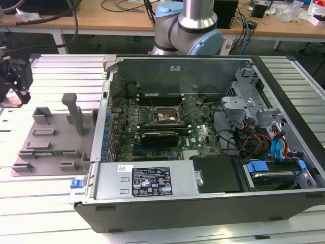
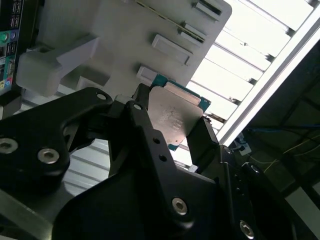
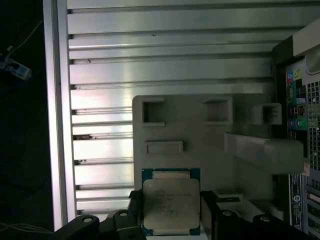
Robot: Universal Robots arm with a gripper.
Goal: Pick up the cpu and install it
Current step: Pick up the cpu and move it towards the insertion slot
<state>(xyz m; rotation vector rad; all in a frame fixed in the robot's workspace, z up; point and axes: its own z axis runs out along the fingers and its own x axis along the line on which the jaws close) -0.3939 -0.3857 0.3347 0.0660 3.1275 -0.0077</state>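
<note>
Two fingers closed on one part; risks listed view by view.

Exterior view: places the gripper [image 1: 19, 87] at the exterior view's left, above the far end of the grey fixture tray [image 1: 51, 134]. Well apart from the open computer case [image 1: 203, 203] and the black socket frame [image 1: 163, 117] on the motherboard. Probably requires a long carry over the case wall; risks a knock against that wall if carried low.

Second wrist view: shows the cpu [image 2: 175, 117] pinched by two opposite edges between the black fingers [image 2: 204, 140], parted just to the chip's width, metal top toward the camera. Gives thin edge contact only; risks slip or tilt under a jolt.

First wrist view: shows the cpu [image 3: 170, 202] sitting square in the grip, apparently lifted clear, with the tray behind. Risks bent socket contacts if lowered skewed or rotated; orientation marks too small to tell.
</note>
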